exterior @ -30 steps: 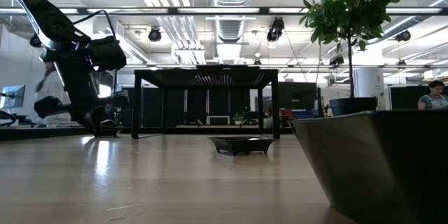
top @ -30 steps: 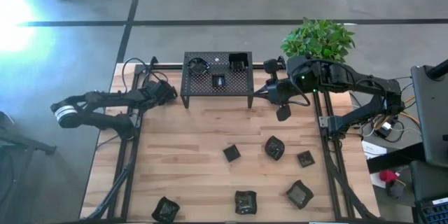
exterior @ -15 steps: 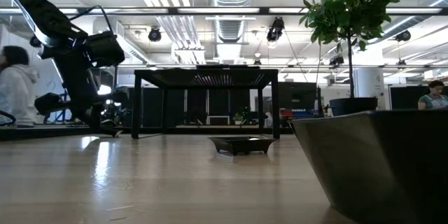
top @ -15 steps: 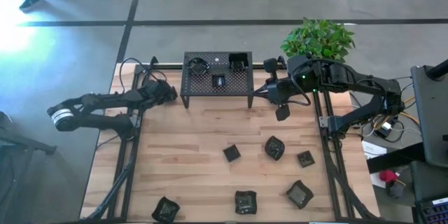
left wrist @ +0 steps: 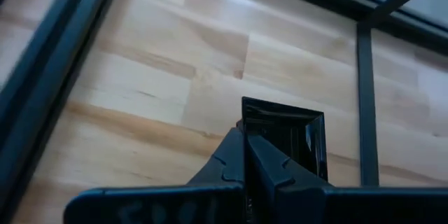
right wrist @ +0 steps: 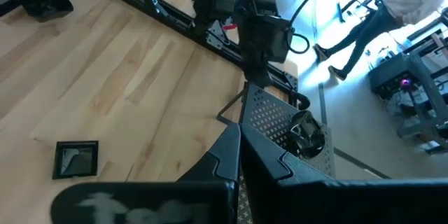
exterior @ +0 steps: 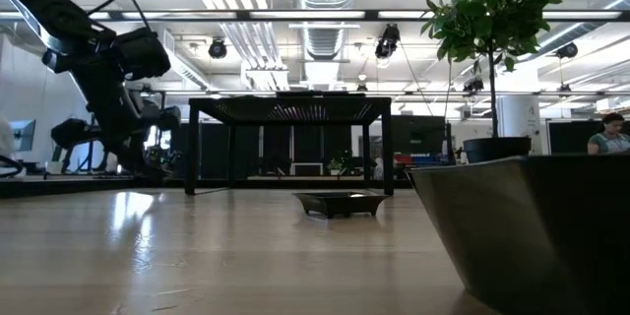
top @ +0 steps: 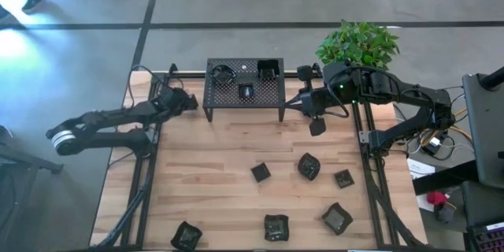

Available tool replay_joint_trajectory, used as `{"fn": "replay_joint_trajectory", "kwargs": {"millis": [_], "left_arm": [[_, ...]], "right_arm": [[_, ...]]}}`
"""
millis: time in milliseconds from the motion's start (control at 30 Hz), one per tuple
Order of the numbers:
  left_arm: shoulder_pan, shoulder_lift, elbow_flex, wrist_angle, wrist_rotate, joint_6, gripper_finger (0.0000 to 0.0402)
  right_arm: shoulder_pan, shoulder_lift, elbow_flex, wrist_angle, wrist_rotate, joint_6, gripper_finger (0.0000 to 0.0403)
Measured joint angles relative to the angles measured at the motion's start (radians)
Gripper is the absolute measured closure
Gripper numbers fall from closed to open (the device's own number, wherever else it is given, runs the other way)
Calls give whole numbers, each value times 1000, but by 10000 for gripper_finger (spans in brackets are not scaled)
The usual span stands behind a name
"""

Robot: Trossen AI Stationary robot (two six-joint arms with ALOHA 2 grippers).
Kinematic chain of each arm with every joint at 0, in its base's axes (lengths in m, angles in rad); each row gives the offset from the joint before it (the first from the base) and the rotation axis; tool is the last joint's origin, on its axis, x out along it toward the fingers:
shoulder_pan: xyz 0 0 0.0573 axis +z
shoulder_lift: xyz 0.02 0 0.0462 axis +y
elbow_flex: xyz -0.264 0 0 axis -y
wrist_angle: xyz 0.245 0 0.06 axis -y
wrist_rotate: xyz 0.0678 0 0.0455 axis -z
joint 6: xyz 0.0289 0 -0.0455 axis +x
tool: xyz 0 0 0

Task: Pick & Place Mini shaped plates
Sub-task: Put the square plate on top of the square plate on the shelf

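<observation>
Left claw (left wrist: 245, 155): clenched on a small square plate (left wrist: 297, 131), beside the rack (top: 245, 87).
Right claw (top: 317, 124): clenched, nothing gripped.
Surface (top: 220, 157): six plates scattered.

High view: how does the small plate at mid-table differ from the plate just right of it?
The square plate is smaller than the irregular plate. The square plate has straight edges and sits turned corner-on, like a diamond; the irregular plate has an uneven, rounded outline. The square plate lies nearer the table's middle, the irregular plate nearer its right side. Both are dark and rest on the wooden table, apart.
</observation>
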Motion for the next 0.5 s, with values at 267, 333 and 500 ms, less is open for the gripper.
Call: {"fn": "replay_joint_trajectory", "kwargs": {"millis": [267, 333, 500], "left_arm": [[0, -46, 111, -116, -90, 91, 402], [0, -56, 149, -145, -111, 121, 402], [0, -71, 260, -240, -165, 172, 402]], "right_arm": [[0, 0, 0, 0, 0, 0, 394], [0, 0, 0, 0, 0, -1, 394], [0, 0, 0, -1, 0, -1, 394]]}}
